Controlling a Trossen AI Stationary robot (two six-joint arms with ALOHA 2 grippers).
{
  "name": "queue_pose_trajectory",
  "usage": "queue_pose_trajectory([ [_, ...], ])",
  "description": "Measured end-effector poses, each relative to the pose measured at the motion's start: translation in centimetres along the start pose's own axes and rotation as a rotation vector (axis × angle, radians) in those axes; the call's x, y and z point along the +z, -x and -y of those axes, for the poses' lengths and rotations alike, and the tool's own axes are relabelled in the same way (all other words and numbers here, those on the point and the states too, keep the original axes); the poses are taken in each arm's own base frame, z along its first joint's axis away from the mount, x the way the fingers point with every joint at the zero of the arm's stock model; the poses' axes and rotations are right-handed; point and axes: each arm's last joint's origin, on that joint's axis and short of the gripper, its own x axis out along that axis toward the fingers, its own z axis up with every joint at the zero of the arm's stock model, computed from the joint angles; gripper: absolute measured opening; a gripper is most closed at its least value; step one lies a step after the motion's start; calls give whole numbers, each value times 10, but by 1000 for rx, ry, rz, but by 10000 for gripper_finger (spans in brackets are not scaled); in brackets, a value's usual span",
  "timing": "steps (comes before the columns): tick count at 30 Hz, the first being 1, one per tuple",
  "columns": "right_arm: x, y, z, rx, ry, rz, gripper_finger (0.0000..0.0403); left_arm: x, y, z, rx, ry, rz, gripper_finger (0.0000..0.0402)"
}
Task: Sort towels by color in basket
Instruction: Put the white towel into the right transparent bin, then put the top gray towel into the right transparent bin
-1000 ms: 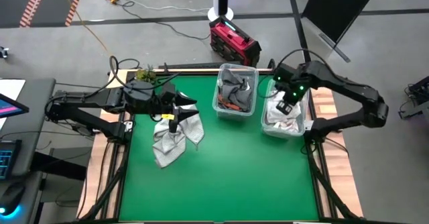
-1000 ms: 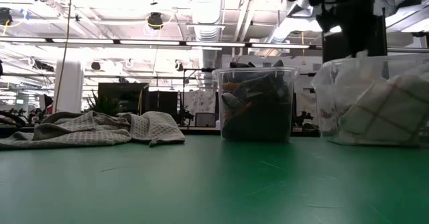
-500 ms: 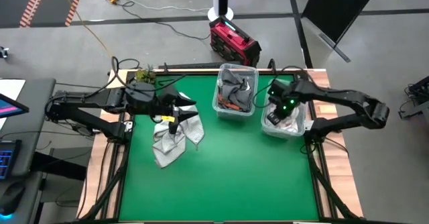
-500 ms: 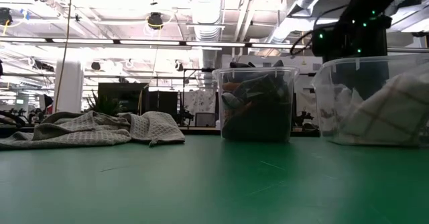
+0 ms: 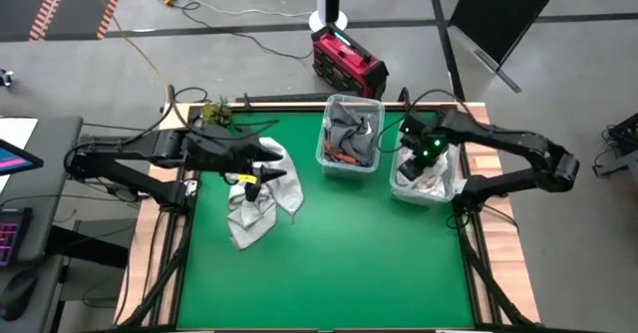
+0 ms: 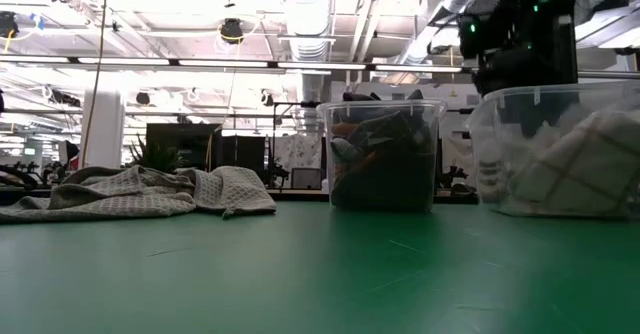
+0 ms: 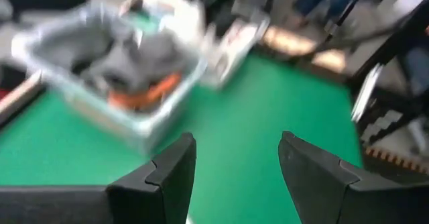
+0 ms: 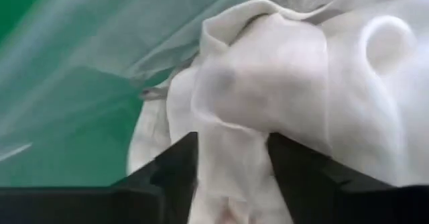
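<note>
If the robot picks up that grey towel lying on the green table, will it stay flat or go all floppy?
Probably floppy: the crumpled light grey cloth towel lies in soft folds and bunches on the green table, so it would likely droop. Its limp folds suggest it is light. It looks unlikely to roll or break.
</note>
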Motion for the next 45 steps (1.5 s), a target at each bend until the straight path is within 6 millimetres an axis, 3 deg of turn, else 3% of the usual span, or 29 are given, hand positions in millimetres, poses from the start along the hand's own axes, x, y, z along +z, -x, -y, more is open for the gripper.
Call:
queue_pose_trajectory([
  [5, 3, 42, -9, 4, -13, 19, 268, -12, -6, -3, 48, 27, -121, 201],
  [12, 3, 100, -18, -45, -67, 134, 275, -28, -10, -10, 172, -20, -272, 201],
  [18, -3, 140, -39, -5, -2, 365, 275, -72, -33, -27, 290, -55, -429, 201],
  [22, -12, 161, -60, 42, 92, 605, 275, -111, -60, -46, 347, -33, -479, 201],
  [24, -19, 170, -68, 66, 114, 715, 276, -121, -74, -58, 391, 5, -447, 201],
  [28, -29, 179, -84, 113, 175, 842, 276, -123, -96, -90, 573, 57, -399, 201],
  [33, -36, 179, -102, 160, 240, 868, 276, -134, -124, -133, 690, 63, -485, 201],
  [40, -39, 170, -118, 191, 264, 821, 276, -163, -169, -155, 478, 145, -589, 198],
  [43, -41, 169, -121, 191, 277, 820, 276, -170, -175, -152, 421, 161, -629, 154],
  [45, -42, 169, -120, 175, 275, 826, 276, -170, -176, -147, 379, 153, -631, 92],
])
